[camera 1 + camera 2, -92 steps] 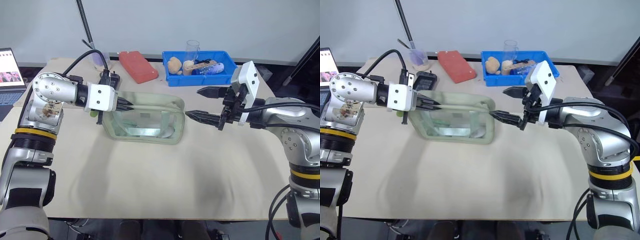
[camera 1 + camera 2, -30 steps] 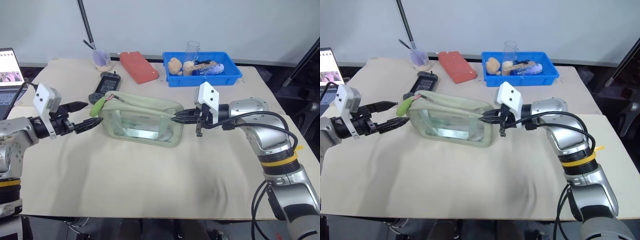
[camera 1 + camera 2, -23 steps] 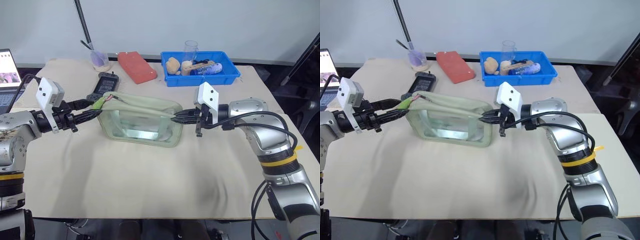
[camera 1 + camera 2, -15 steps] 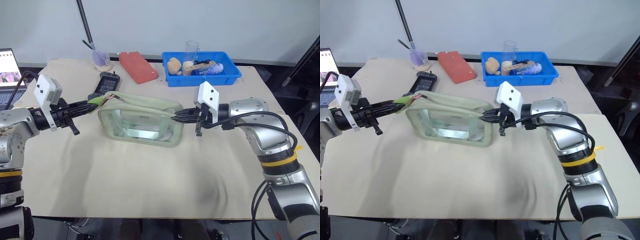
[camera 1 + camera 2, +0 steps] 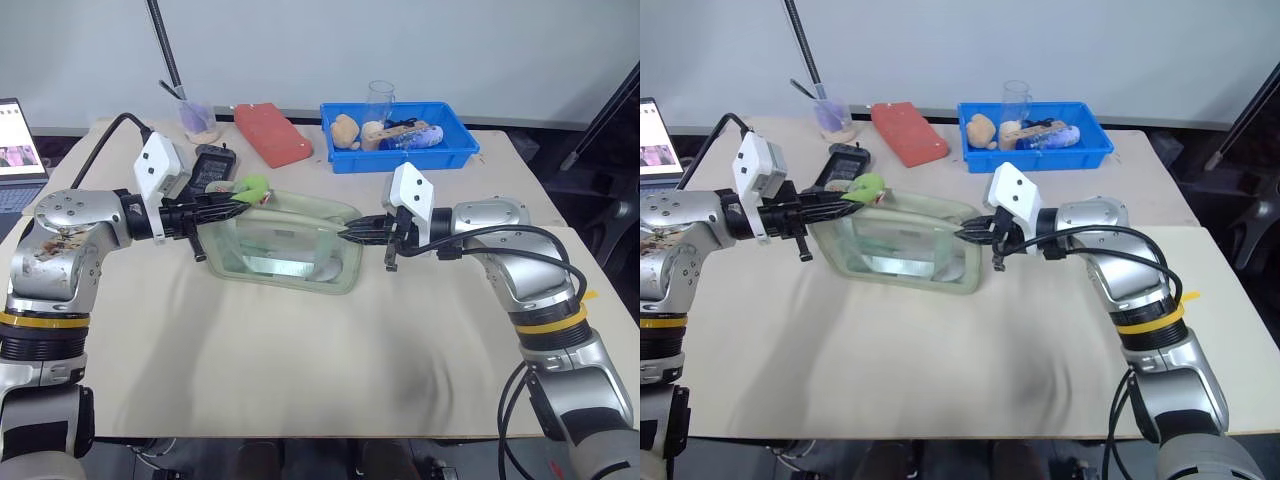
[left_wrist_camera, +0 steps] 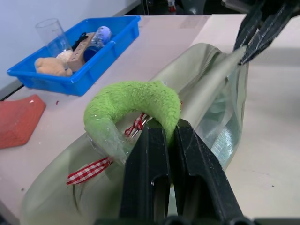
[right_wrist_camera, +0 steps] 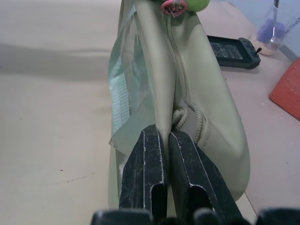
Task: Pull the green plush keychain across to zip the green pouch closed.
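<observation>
Left gripper (image 6: 161,133) is clamping narrow on the green plush keychain (image 6: 133,105), which is bending into an arch just past its fingertips, a red-checked ribbon (image 6: 86,169) trailing off beneath it toward the zipper. The keychain is sitting over the end of the green pouch (image 5: 285,238) nearest this claw, at the pouch's top edge. Right gripper (image 7: 164,140) is pinching narrow on the pouch's fabric at the opposite end, jaws pressing together on a fold of the top seam beside the zipper track; the pouch is stretching straight away from its tips, with the keychain at the far end. The two claws are facing each other across the pouch, which is resting on the beige table (image 5: 300,350) between them. Beyond the left gripper, a black remote-like device (image 5: 210,165) is lying on the table, and further behind it a flat red case (image 5: 272,133). Behind the right gripper, well apart, a blue bin (image 5: 400,135) is holding small items with a clear cup (image 5: 380,98) standing in it. A small cup with sticks (image 5: 198,120) is standing near the table's back edge, past the left claw.
</observation>
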